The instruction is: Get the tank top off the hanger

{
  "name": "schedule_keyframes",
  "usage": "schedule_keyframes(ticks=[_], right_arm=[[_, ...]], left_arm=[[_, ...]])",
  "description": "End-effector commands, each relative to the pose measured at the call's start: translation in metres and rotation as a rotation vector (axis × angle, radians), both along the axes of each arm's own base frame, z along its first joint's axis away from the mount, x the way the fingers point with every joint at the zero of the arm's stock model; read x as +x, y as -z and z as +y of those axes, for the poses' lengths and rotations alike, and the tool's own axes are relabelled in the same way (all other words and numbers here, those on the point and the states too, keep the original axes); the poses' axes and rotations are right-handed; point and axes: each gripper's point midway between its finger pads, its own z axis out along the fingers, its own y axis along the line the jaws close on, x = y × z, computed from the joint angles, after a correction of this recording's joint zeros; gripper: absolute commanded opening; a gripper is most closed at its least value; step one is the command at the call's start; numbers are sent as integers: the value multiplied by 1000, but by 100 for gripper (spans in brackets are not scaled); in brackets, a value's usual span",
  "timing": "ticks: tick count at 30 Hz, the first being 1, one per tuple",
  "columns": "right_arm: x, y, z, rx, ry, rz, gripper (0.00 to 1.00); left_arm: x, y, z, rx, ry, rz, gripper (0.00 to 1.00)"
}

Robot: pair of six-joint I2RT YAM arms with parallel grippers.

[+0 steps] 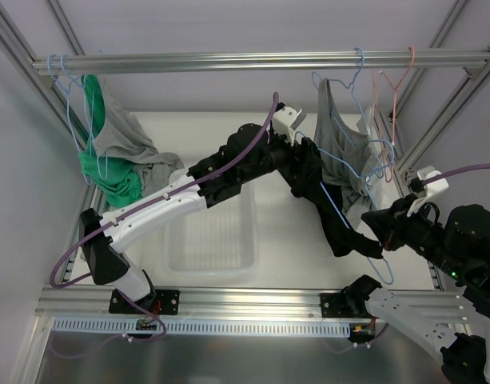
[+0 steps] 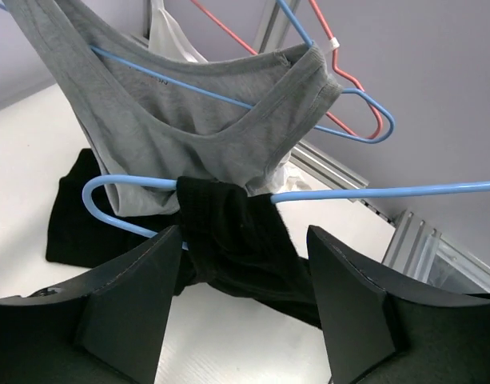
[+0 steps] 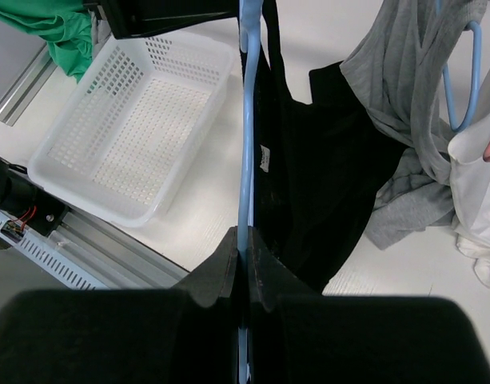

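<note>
light: bright, even, diffuse, no clear source | shadows: faint, soft on the white counter (image 1: 283, 240) | detail: black tank top (image 3: 324, 176) goes near featureless | focus: right tool (image 3: 245, 238) blurry up close, rest pretty sharp

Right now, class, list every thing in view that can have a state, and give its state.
black tank top, one strap draped over the blue hanger, not yet off
blue hanger, off the rail, clamped by the right pincer
left pincer, open, jaws either side of the black strap
right pincer, shut on the blue hanger
grey tank top, hanging on its own hanger
white basket, empty
</note>
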Motion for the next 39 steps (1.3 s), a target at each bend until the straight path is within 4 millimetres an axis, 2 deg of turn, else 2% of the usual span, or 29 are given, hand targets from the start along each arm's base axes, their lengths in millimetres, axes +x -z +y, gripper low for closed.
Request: schedule_keyframes(ticks=[1, 2, 4, 5, 7, 9, 14, 17, 18, 19, 20, 22, 23, 24, 27, 28, 31, 32, 33, 34, 35, 36, 37, 38, 39], right_arm=[[-5, -21, 1, 36, -33, -65, 0], [-5, -21, 0, 31, -32, -66, 0], [-4, -22, 2, 30, -38, -65, 0], [-4, -23, 2, 29, -39, -67, 0], [-1, -22, 2, 19, -30, -67, 0], [2, -20, -1, -1, -16, -71, 0], [-1, -13, -7, -14, -5, -81, 0], [-11, 1, -12, -78, -53, -78, 0], [-19, 6, -8, -83, -110, -69, 0], [-27, 10, -2, -94, -178, -74, 0], [-43, 8, 4, -56, -265, -95, 0], [-56, 2, 9, -14, -335, -144, 0], [-66, -5, 5, 18, -351, -201, 0], [-70, -10, 2, 34, -350, -240, 0], [-81, -33, -14, 99, -313, -385, 0], [-81, -43, -18, 125, -290, -428, 0], [-73, -53, -28, 159, -205, -469, 0], [-62, -52, -34, 152, -136, -460, 0], [-55, -52, -33, 153, -114, -452, 0], [-45, -59, -36, 169, -63, -477, 0], [-37, -60, -37, 174, -22, -487, 0], [-23, -50, -28, 167, -16, -473, 0], [-19, -68, -24, 224, -8, -544, 0], [-12, -69, -19, 244, -1, -562, 0], [3, -58, -9, 247, 9, -551, 0]], left_arm=[[7, -35, -1, -91, -31, -66, 63], [7, -34, 0, -90, -33, -65, 62], [8, -30, -1, -81, -32, -65, 51], [8, -31, -1, -81, -37, -69, 38], [10, -31, 2, -75, -47, -75, 25], [15, -35, 10, -78, -96, -86, 0], [32, -45, 41, -94, -274, -91, 0], [42, -54, 70, -107, -423, -79, 0], [46, -64, 79, -125, -464, -81, 0], [52, -59, 91, -93, -530, -70, 0], [58, -70, 99, -117, -568, -62, 0], [67, -63, 105, -80, -599, -36, 0], [69, -73, 106, -107, -603, -25, 0], [76, -67, 104, -91, -600, -12, 0], [71, -62, 87, -93, -506, 20, 0], [67, -60, 80, -91, -467, 28, 0], [45, -53, 46, -97, -251, 71, 0], [30, -53, 30, -110, -135, 92, 0], [24, -50, 22, -114, -84, 109, 0], [14, -49, 14, -124, -16, 122, 0], [5, -40, 6, -130, 43, 153, 0], [-14, -51, -4, -178, 164, 142, 0], [-27, -50, -10, -197, 229, 145, 0], [-40, -35, -16, -200, 290, 170, 0], [-62, -54, -19, -266, 407, 114, 0]])
